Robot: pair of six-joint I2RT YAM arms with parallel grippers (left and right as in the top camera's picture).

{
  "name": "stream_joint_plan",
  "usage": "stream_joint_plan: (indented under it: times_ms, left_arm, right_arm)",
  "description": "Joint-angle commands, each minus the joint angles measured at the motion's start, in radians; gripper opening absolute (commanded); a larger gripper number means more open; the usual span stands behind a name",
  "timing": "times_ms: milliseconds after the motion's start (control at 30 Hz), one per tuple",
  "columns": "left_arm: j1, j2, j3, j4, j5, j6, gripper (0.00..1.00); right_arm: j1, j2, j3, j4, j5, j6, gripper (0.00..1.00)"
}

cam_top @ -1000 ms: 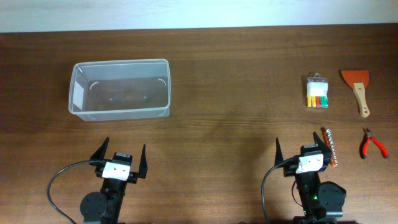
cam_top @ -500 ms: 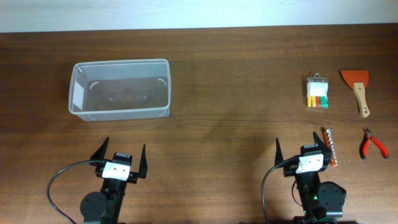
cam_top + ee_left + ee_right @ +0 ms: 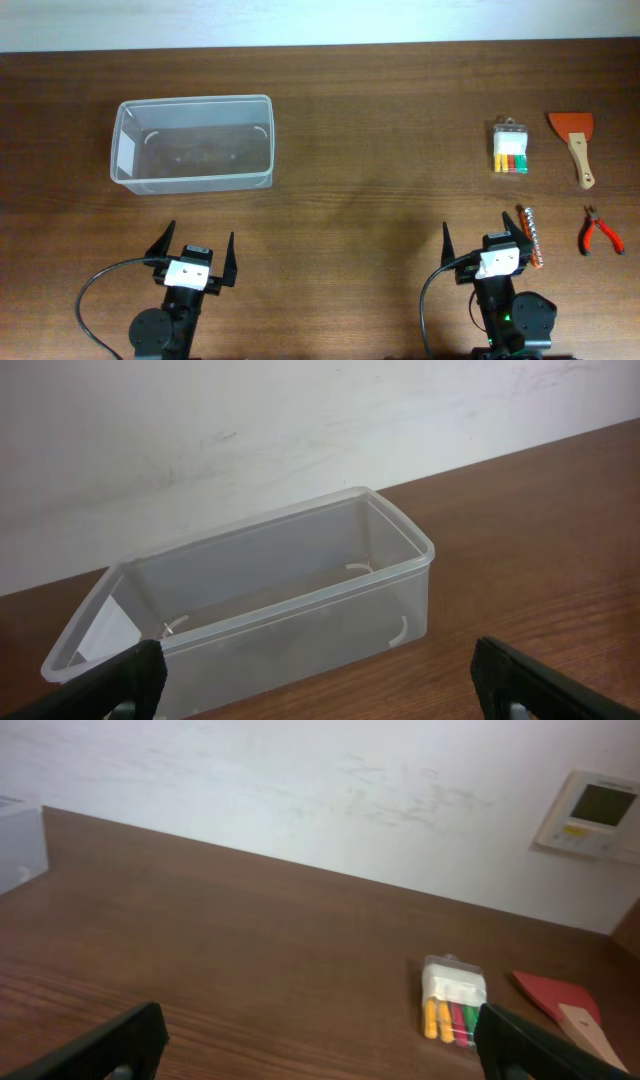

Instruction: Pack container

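Note:
The container (image 3: pixel 193 180), a clear plastic tub with nothing inside, stands at the table's back left; in the left wrist view its front wall (image 3: pixel 290 622) lies just ahead. My left gripper (image 3: pixel 201 236) is open, a little in front of the tub and apart from it, and the gap between its fingers (image 3: pixel 318 670) is bare. My right gripper (image 3: pixel 483 232) is open too at the front right, holding nothing (image 3: pixel 320 1030). A packet of coloured plugs (image 3: pixel 510 150) (image 3: pixel 452 1002) lies beyond it to the right.
An orange scraper with a wooden handle (image 3: pixel 574 140) (image 3: pixel 560 1005) and red-handled pliers (image 3: pixel 598 232) lie at the far right. A thin orange-and-silver tool (image 3: pixel 531 235) lies right beside my right gripper's outer finger. A wall runs along the table's back edge.

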Motion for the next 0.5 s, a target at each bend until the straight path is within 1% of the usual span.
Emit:
stream_joint_plan:
  times_ms: [0, 67, 167, 233, 267, 367, 467]
  left_arm:
    - [0.002, -0.007, -0.004, -0.005, -0.007, -0.010, 0.99]
    - [0.002, -0.006, -0.004, -0.005, -0.007, -0.010, 0.99]
    - [0.002, -0.007, -0.004, -0.005, -0.007, -0.010, 0.99]
    - [0.002, -0.007, -0.004, -0.005, -0.007, -0.010, 0.99]
    - [0.002, -0.007, -0.004, -0.005, -0.007, -0.010, 0.99]
    - [0.002, -0.007, -0.004, -0.005, -0.007, -0.010, 0.99]
    - [0.002, -0.007, -0.004, -0.005, -0.007, -0.010, 0.99]
  right_arm:
    - [-0.006, -0.006, -0.007, 0.011, -0.068, 0.008, 0.99]
    - [-0.006, -0.006, -0.007, 0.046, -0.141, 0.008, 0.99]
    - [-0.006, -0.006, -0.007, 0.116, -0.339, 0.021, 0.99]
    - [-0.006, -0.006, -0.005, 0.143, -0.420, 0.120, 0.99]
    - [-0.006, -0.005, 0.005, 0.127, -0.448, 0.192, 0.99]
    - [-0.006, 0.001, 0.033, 0.092, -0.469, 0.208, 0.99]
    - [-0.006, 0.031, 0.114, 0.088, -0.460, 0.203, 0.99]
